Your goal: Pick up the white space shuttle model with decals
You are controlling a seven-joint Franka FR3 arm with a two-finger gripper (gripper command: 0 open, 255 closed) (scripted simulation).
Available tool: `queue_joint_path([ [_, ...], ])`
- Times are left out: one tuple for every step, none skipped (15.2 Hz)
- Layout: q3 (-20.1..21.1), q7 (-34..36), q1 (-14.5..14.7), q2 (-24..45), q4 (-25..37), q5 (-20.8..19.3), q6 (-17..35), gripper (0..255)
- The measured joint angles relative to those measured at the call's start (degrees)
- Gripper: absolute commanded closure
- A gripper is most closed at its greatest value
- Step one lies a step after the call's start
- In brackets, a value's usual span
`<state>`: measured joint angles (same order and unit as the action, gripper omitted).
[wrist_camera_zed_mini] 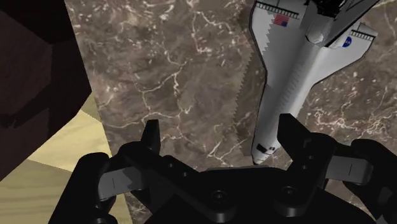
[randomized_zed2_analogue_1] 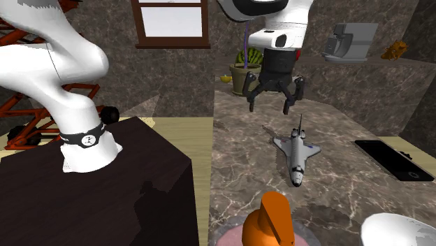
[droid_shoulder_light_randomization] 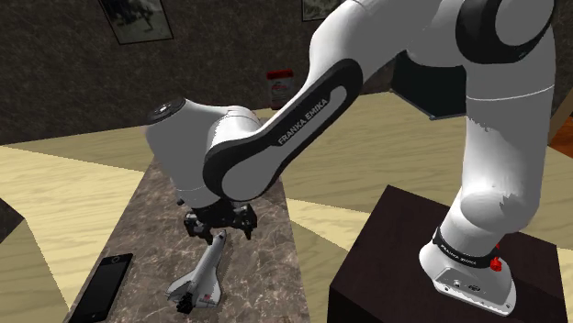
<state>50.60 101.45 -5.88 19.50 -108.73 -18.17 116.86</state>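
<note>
The white space shuttle model [droid_shoulder_light_randomization: 204, 274] lies flat on the brown marble table [droid_shoulder_light_randomization: 147, 220], with flag and round decals on its wings [wrist_camera_zed_mini: 299, 51]. My black gripper [droid_shoulder_light_randomization: 219, 226] hovers above the table at the shuttle's nose, open with nothing in its grip. In the second exterior view the gripper [randomized_zed2_analogue_1: 275, 98] hangs above the shuttle's nose end. Through the wrist view the nose [wrist_camera_zed_mini: 263, 151] sits close beside one fingertip [wrist_camera_zed_mini: 289, 127], within the gap.
A black phone [droid_shoulder_light_randomization: 101, 286] lies flat beside the shuttle, also seen as a phone [randomized_zed2_analogue_1: 388, 159]. An orange object [randomized_zed2_analogue_1: 272, 220] and a white rounded shape [randomized_zed2_analogue_1: 398, 230] stand at the near table edge. The dark stand [droid_shoulder_light_randomization: 441, 275] sits beside the table.
</note>
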Motion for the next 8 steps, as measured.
queue_joint_path([
  [-1.39,2.83,2.14,2.97,2.50,-1.96,-0.69,0],
  [-2.79,5.17,4.19,5.78,5.36,-3.56,-1.68,0],
  [-4.04,7.25,6.19,8.31,8.44,-4.76,-2.93,0],
  [-5.47,9.15,8.24,11.13,11.64,-6.04,-3.95,0],
  [-6.77,10.94,10.11,13.69,14.56,-7.05,-4.82,0],
  [-8.12,12.53,12.01,16.44,17.82,-7.99,-5.73,0],
  [-9.26,13.82,13.69,18.84,21.18,-8.56,-6.95,0],
  [-10.51,15.18,15.65,21.62,24.93,-9.24,-8.07,0],
])
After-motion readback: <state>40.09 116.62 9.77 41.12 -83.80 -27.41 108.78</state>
